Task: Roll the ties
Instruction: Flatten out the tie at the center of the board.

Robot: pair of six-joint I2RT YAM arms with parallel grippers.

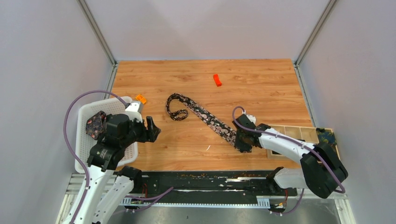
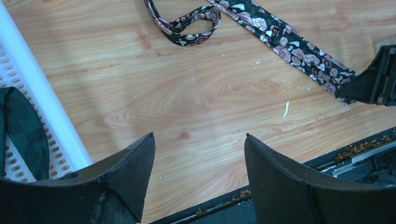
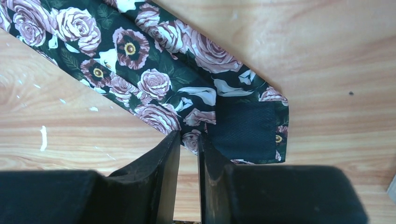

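Along the near edge runs a black rail [image 1: 210,179] flecked with crumbs, with both arm bases by it. At near left a white perforated basket [image 1: 83,144] sits on the wooden table [image 1: 266,88]. The left arm rises over the basket and bends forward, so the left gripper [image 1: 152,129] hangs just past the basket's right rim, fingers spread wide with nothing between them. The left wrist view adds what the overhead view leaves unclear: a dark teal tie [image 2: 23,130] with a leaf pattern lies inside the basket, and bare wood lies under the spread fingers. At near right a wooden compartment tray [image 1: 299,134] is partly covered by the right arm, which stretches leftward across it. A blue-yellow patterned tie [image 1: 327,136] lies at the tray's right end. The right gripper [image 1: 243,140] is lowered onto the wide end of the black floral tie [image 1: 210,122]. Only the right wrist view shows the grip: the fingers [image 3: 163,163] are pressed almost together, pinching the tie's edge, and the tip beside them is turned over to show a plain black patch. From there the tie runs flat and diagonally away to the left, ending in a loose loop at mid-table. One orange block [image 1: 141,98] sits just beyond the basket's far corner. Another orange block [image 1: 217,80] lies farther back, well apart from everything.
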